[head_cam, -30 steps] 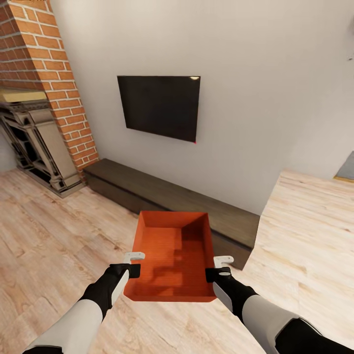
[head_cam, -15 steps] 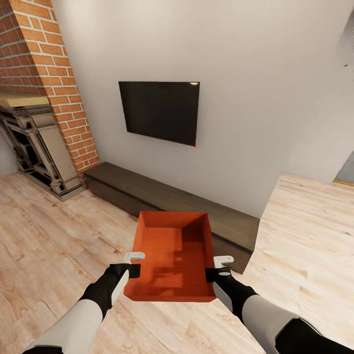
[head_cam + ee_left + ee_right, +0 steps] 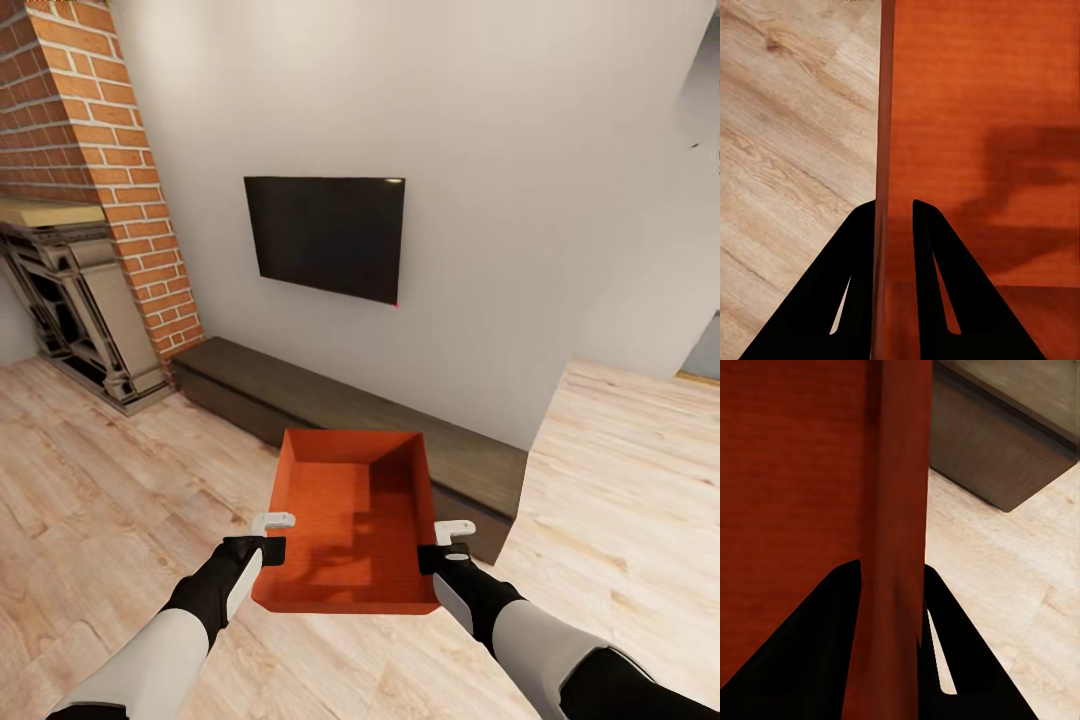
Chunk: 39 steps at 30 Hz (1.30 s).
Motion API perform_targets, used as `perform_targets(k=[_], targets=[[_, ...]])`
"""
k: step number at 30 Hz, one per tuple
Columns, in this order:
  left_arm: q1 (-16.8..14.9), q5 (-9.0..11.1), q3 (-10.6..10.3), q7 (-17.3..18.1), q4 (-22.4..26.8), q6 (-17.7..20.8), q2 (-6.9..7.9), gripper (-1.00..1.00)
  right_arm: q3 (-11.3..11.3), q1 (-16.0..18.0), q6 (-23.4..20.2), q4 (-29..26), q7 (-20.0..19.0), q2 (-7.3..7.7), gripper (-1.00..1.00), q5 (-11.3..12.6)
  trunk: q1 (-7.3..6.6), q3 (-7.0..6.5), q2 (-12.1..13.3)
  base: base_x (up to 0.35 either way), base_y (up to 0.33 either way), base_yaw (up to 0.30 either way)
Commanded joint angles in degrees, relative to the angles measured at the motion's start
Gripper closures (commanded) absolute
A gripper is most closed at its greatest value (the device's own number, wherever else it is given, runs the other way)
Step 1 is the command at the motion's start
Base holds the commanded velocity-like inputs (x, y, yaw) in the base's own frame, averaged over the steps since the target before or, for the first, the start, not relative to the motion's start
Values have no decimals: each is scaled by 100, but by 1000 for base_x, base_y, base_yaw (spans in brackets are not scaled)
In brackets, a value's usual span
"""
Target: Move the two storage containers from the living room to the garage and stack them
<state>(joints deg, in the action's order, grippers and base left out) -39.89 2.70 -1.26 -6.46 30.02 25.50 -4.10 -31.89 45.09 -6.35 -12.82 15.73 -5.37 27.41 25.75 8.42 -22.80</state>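
The left tool and right tool each clamp an opposite side wall of the storage container, held level at 12 o'clock above the living-room plank floor, presumably to balance its width during transport.

Both arms reach forward and slightly inward from the bottom of the head view, each with a white-grey forearm ending in a black wrist. The left gripper sits on the left side wall of the orange box, and the right gripper sits on the right side wall at about the same height. In the left wrist view, the two black fingers straddle the thin wall, one inside and one outside, closed against it. In the right wrist view the fingers clamp the opposite wall likewise.
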Motion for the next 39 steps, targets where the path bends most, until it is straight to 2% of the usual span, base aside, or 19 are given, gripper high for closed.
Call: perform_targets(k=[1,39], targets=[[-6,-120,30,-65,172,43,-3,100,-117,0,-33,8,10,1,100,133,3,3,-12,0,0,0],[-3,-120,30,-65,172,43,-3,100,-122,0,-33,1,9,1,100,133,3,-339,-12,0,0,0]])
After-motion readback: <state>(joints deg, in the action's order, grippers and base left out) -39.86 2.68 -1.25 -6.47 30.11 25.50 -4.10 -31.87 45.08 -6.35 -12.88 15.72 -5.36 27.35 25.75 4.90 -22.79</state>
